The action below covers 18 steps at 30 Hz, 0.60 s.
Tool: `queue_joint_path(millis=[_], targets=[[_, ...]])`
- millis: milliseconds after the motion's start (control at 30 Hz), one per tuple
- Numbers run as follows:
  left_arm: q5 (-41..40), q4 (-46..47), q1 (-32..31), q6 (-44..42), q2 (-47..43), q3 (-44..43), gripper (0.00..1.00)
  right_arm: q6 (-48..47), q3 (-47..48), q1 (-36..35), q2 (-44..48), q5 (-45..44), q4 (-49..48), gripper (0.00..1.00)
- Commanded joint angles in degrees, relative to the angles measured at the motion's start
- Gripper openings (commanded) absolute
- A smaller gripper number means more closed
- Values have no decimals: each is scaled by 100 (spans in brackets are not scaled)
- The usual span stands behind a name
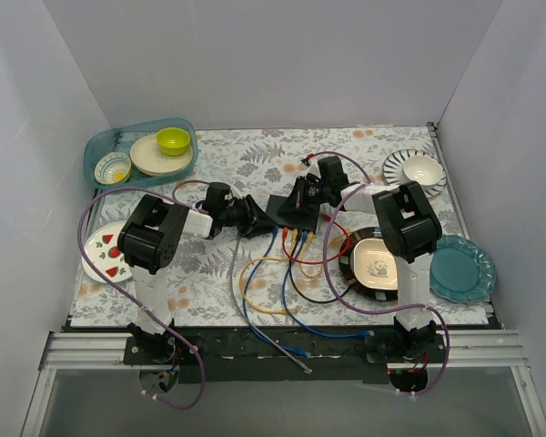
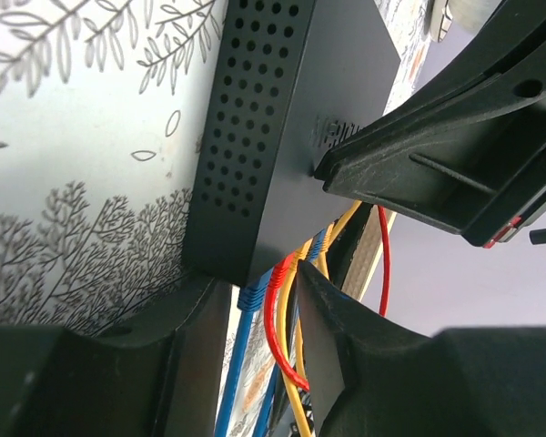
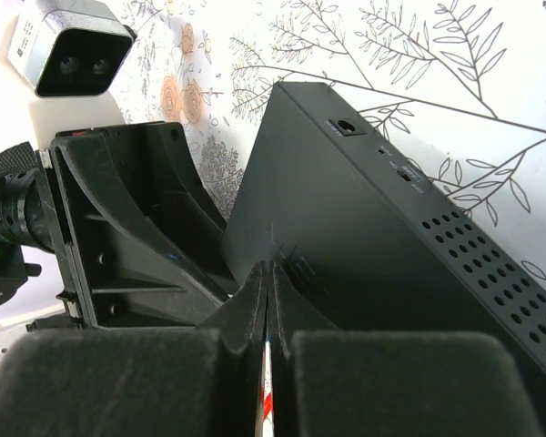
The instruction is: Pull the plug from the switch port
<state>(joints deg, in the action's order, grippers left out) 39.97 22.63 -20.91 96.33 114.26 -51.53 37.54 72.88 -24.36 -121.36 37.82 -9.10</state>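
The switch [image 1: 289,211] is a flat black box in the middle of the floral cloth. It also shows in the left wrist view [image 2: 282,137] and the right wrist view [image 3: 364,228]. Blue, red and yellow cables are plugged into its near edge. My left gripper [image 1: 253,218] is at that edge. In its wrist view the left gripper [image 2: 259,282] is open and straddles the blue plug [image 2: 252,293] and the red plug [image 2: 284,270]. My right gripper [image 1: 302,196] is shut. Its tips [image 3: 267,266] press on the switch's top.
A panda plate [image 1: 375,266] and a teal plate [image 1: 462,269] lie at the front right. A striped plate with a bowl [image 1: 416,169] is at the back right. A watermelon plate [image 1: 105,250] is on the left, and a blue tray [image 1: 141,150] of dishes at the back left. Cable loops [image 1: 282,291] trail toward the front edge.
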Motion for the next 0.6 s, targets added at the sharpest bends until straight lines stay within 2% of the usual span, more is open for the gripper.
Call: queue_joint_path(millis=[0,167,567], targets=[[-85,48,-89,-10,149,-138,34,-493,-231,28,-503,-1075,1148,1],[-173,-4,-159,-53,237,-173,30,-528,-187,28,-511,-1075,1200,1],[-244,-66,-247,-150,369,-200,0,-625,-99,1,-555,-1093,1341,1]])
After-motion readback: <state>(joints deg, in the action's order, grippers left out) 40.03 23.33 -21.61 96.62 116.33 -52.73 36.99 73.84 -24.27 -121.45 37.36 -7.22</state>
